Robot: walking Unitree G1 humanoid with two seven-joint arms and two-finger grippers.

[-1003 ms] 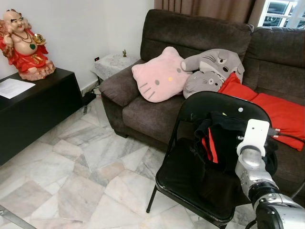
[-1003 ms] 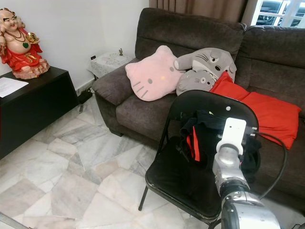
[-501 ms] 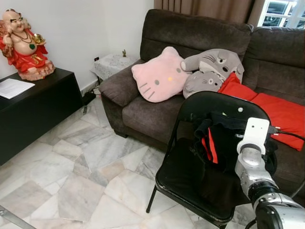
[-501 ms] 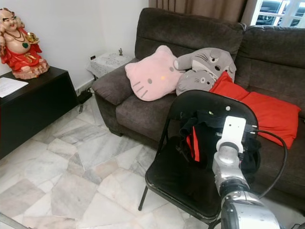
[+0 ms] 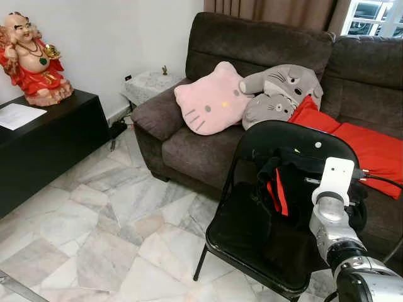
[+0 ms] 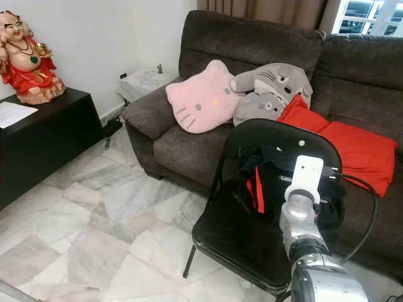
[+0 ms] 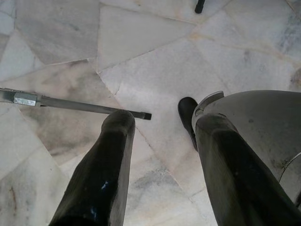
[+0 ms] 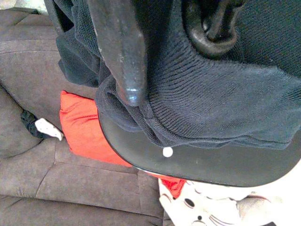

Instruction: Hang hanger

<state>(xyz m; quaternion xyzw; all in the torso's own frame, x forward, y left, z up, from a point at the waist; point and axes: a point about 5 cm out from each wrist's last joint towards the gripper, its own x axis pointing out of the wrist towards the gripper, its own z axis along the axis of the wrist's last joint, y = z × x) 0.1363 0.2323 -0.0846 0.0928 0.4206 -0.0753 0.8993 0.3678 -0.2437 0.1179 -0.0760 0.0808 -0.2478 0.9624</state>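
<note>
A black garment with a red stripe point(image 5: 283, 189) is in front of the backrest of a black folding chair point(image 5: 247, 234). My right arm reaches up to it, and the white wrist point(image 5: 334, 177) covers the fingers in the eye views. In the right wrist view one black finger of my right gripper point(image 8: 169, 70) lies over a fold of the knit garment above the chair's back rim point(image 8: 207, 165). A black loop point(image 8: 209, 35) sits near that finger; I cannot tell what it is. My left gripper point(image 7: 162, 127) hangs open over the marble floor.
A brown sofa point(image 5: 264, 44) behind the chair holds a pink cat cushion point(image 5: 211, 97), a grey plush point(image 5: 280, 88) and a red cloth point(image 5: 371, 148). A black cabinet point(image 5: 50, 141) with a red figurine point(image 5: 31, 60) stands at the left. A metal bar point(image 7: 70, 104) lies on the floor.
The camera has not shifted. My right wrist stays at almost the same spot by the garment.
</note>
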